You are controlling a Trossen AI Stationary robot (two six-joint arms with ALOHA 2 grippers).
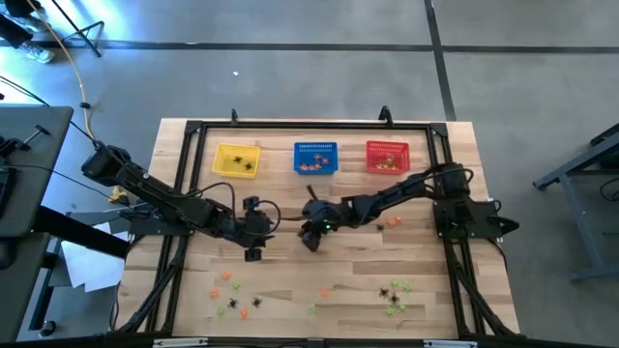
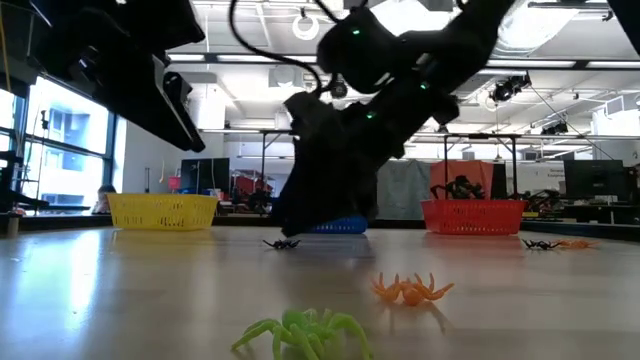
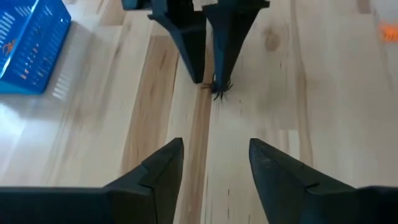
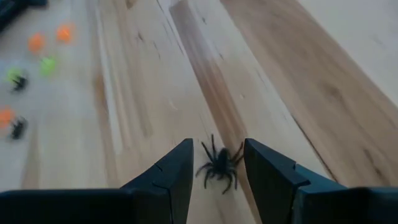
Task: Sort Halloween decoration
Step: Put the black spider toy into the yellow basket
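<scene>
Right gripper (image 4: pixel 214 163) is hanging low over the pale wooden bench (image 4: pixel 323 93), fingers parted, straddling a small black plastic spider (image 4: pixel 219 167) lying between its tips, not yet pinched. Left gripper (image 3: pixel 211 163) is hovering just beside, fingers spread, holding nothing.

Table: light wooden table (image 1: pixel 290 290) of jointed planks, with a black frame (image 1: pixel 314 126) running around its work area.
Yellow basket: yellow mesh basket (image 1: pixel 236 160) at the far edge of the table, leftmost of three in the high view.
Blue basket: blue mesh basket (image 1: pixel 315 158) in the middle of that row, well apart from its neighbours; one corner also shows in the left wrist view.
Red basket: red mesh basket (image 1: pixel 387 157) at the right end of the row.
Floor: grey concrete floor (image 1: pixel 290 68) beyond the table, crossed by dark seams.
Papers: white sheets (image 1: pixel 82 261) lie on the floor beside the table's left side.
Room: workshop space with ceiling lights (image 2: pixel 305 25) and a window (image 2: pixel 60 140) behind the table in the low view.
</scene>
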